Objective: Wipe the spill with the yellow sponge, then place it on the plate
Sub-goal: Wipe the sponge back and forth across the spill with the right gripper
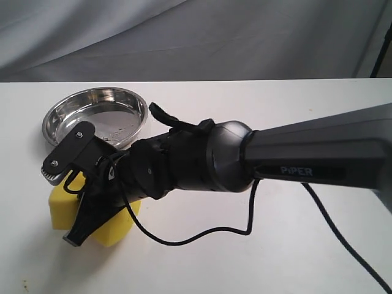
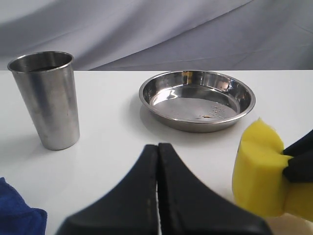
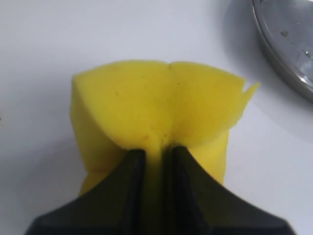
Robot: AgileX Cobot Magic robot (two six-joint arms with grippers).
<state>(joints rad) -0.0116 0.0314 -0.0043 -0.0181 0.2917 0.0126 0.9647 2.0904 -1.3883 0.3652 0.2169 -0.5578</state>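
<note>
The yellow sponge (image 1: 60,209) is held above the white table at the front left, just in front of the plate (image 1: 56,118). My right gripper (image 1: 82,230) has reached across from the right and is shut on it. In the right wrist view the sponge (image 3: 156,100) bulges and folds around that gripper (image 3: 154,152). The plate (image 2: 149,93) is a shiny steel dish with a few droplets inside, and its rim (image 3: 286,54) shows beside the sponge. My left gripper (image 2: 157,148) is shut on nothing, well above the table, with the sponge (image 2: 257,169) to one side. No spill is visible.
A steel cup (image 2: 46,100) stands on the table apart from the plate. A blue cloth (image 2: 17,213) lies at the edge of the left wrist view. The right arm's black cable (image 1: 202,233) loops over the table. A grey curtain hangs behind.
</note>
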